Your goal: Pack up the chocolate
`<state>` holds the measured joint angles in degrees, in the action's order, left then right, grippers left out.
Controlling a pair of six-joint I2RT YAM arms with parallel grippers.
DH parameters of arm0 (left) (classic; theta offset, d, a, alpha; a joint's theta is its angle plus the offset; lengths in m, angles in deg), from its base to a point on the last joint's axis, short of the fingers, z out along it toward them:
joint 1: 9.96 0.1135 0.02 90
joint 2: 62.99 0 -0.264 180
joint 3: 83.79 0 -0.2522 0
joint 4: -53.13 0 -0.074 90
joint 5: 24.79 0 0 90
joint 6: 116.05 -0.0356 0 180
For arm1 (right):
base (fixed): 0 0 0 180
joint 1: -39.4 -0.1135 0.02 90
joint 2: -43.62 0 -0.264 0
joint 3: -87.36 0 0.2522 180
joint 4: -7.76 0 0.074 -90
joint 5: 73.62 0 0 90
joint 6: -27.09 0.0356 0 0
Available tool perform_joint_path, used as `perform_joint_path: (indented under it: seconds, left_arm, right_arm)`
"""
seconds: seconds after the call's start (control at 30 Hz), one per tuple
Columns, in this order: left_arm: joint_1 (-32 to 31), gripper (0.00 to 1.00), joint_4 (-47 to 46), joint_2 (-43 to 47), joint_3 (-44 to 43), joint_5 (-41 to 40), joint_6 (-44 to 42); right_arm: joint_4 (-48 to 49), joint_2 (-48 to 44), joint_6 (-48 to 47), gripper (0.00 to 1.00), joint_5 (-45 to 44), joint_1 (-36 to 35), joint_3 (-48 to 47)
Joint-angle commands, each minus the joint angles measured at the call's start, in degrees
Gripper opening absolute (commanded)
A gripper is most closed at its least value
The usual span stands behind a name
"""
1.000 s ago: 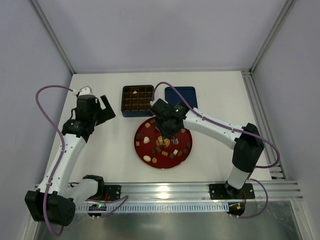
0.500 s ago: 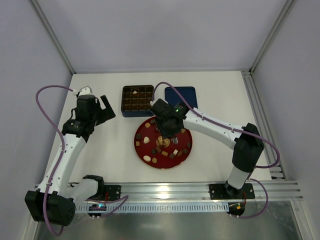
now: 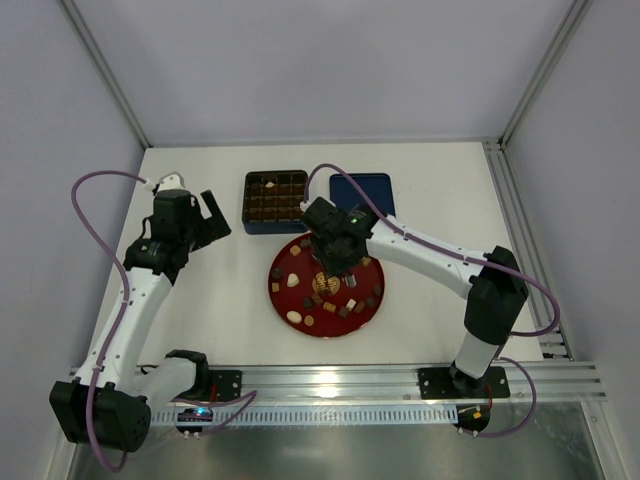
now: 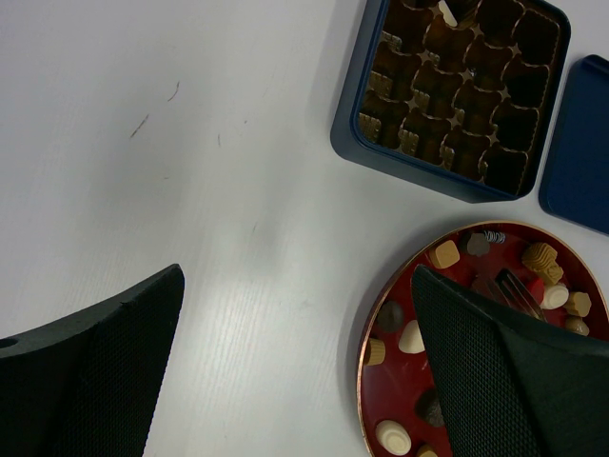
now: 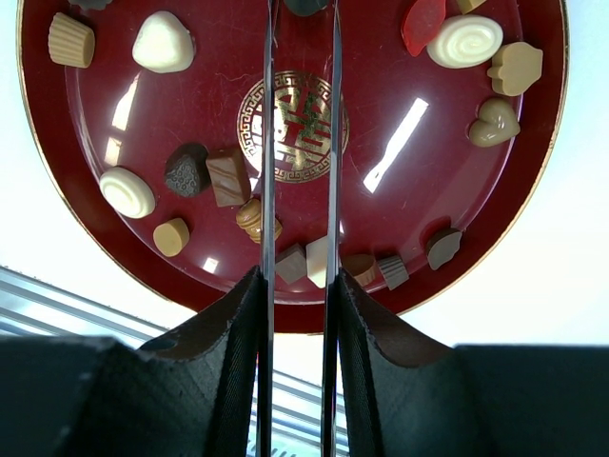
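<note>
The chocolate lies as several small brown and cream pieces (image 5: 164,41) on the red plate (image 5: 57,205), which also shows in the top view (image 3: 276,290) and the left wrist view (image 4: 366,333). The dark blue grid tin (image 3: 274,200) stands behind the plate and holds a cream piece (image 4: 447,12). My right gripper (image 3: 325,264) hangs over the plate's middle. Its thin blades (image 5: 303,17) stand close together on either side of a dark piece (image 5: 306,5) at the frame's top edge. My left gripper (image 3: 210,216) is open and empty over bare table left of the plate (image 4: 295,381).
The tin's blue lid (image 3: 362,192) lies flat to the right of the tin, and shows in the left wrist view too (image 4: 580,143). An aluminium rail (image 3: 400,378) runs along the near table edge. Frame posts stand at the back corners.
</note>
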<state>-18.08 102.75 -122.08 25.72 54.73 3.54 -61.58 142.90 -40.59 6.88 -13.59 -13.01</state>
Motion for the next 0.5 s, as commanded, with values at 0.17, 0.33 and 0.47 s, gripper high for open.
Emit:
perform_joint_path:
  seconds: [0.17,0.33,0.47]
  left_arm:
    - [0.4,1.00,-1.1,0.1,0.0,-0.6,-0.2]
    - [0.4,1.00,-1.1,0.1,0.0,-0.6,-0.2]
    - [0.4,1.00,-1.1,-0.2,0.0,-0.4,-0.2]
  right_arm:
    - [-2.4,-2.4,-1.8,0.31,-2.9,1.2,-7.7]
    - [-1.6,-1.6,-3.2,0.31,-3.5,3.5,-12.3]
    - [1.5,2.3,-5.0,0.31,-3.4,5.9,-18.3]
